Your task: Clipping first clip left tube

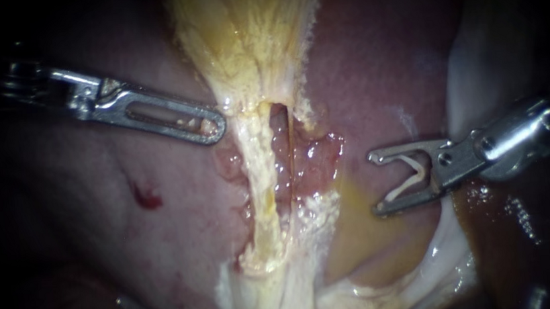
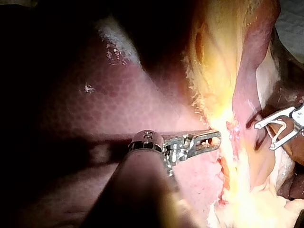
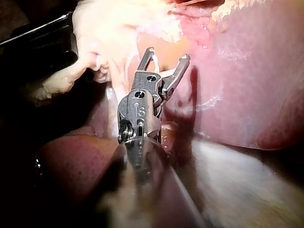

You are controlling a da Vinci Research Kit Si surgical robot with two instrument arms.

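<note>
The yellow gallbladder (image 1: 244,24) narrows downward into two strands over the liver (image 1: 379,52). The left tube (image 1: 260,176) is pale yellow; a pinker strand (image 1: 309,161) runs just right of it. My left instrument (image 1: 216,128) has slotted jaws lying together, tip against pale tissue at the gallbladder's neck, also seen in the left wrist view (image 2: 211,141). My right instrument (image 1: 376,183) stands right of both strands, apart from them, jaws wide with a white clip (image 1: 410,179) seated between them. The right wrist view shows the same jaws (image 3: 168,53) and clip (image 3: 153,61).
A small red blood spot (image 1: 147,199) marks the liver left of the tubes. A pale white fold of tissue (image 1: 473,64) rises behind my right instrument's shaft. Whitish fatty tissue (image 1: 280,293) spreads below the strands.
</note>
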